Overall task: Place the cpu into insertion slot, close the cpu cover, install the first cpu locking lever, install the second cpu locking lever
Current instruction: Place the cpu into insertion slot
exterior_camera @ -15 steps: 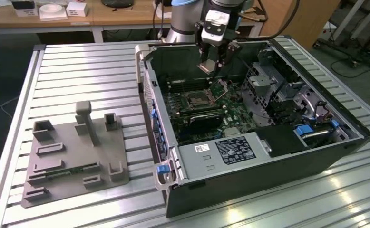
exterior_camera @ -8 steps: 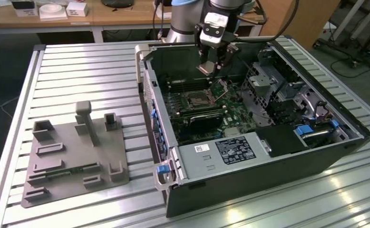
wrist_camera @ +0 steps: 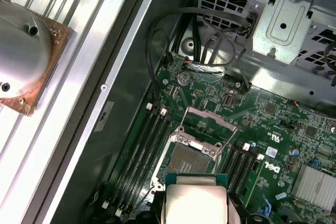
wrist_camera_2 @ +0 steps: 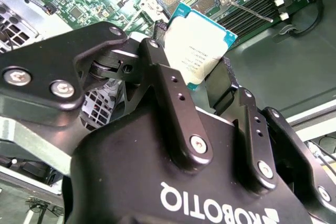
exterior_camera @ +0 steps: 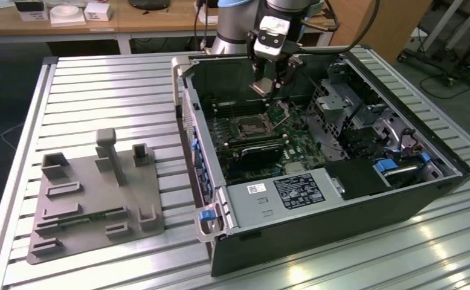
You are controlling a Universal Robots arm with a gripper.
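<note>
You're on the first step: your claw [wrist_camera_2: 193, 56] is clamped on the cpu [wrist_camera_2: 202, 38], hanging above the bare insertion slot [wrist_camera: 191, 162], with the cpu cover [wrist_camera: 212, 117] raised. Seating it calls for squaring chip to socket and a gentle descent

The work surface is a ribbed aluminium table [exterior_camera: 98, 78]. Two items rest directly on it: a grey fixture plate [exterior_camera: 90, 199] (with upright holders) toward the exterior view's left, and an open computer case [exterior_camera: 316, 241] beside it, toward the exterior view's right.
</note>
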